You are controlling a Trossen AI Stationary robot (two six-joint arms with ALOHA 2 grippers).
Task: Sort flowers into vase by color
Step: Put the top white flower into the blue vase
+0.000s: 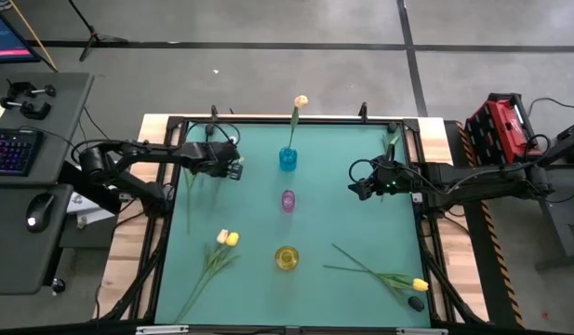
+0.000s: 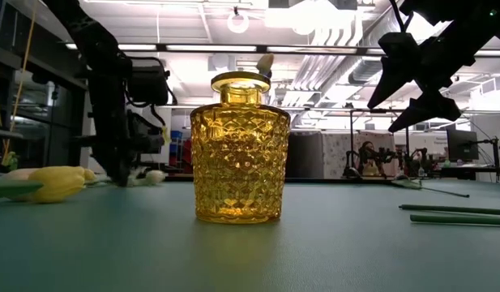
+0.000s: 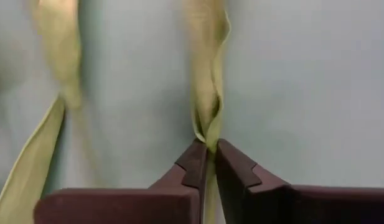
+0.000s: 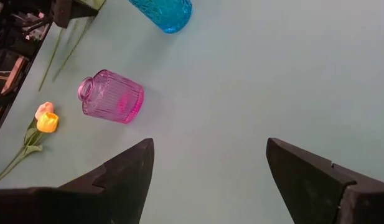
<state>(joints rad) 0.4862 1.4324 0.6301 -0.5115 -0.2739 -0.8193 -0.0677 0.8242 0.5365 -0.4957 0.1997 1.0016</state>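
Here the left gripper point(image 3: 206, 163) has its fingers pinched together on a green flower stem point(image 3: 207, 93), which runs up from between the two dark tips; a second pale leaf point(image 3: 30, 168) lies beside it on the teal mat point(image 1: 352, 223). Seen from above, that gripper point(image 1: 233, 166) sits at the mat's far left, over a stem point(image 1: 189, 191) lying along the left edge. A peach flower point(image 1: 299, 104) stands in the blue vase point(image 1: 287, 159) at the far middle. Two flowers point(image 1: 227, 238), one pale and one yellow, lie near the front left; another yellow one point(image 1: 419, 284) lies front right with a dark bud point(image 1: 415, 302) just beside it. The pink vase point(image 1: 287, 200) and yellow vase point(image 1: 287, 258) stand in line below the blue one. The right gripper point(image 1: 359, 183) hangs above the mat's right side, jaws spread wide and holding nothing.
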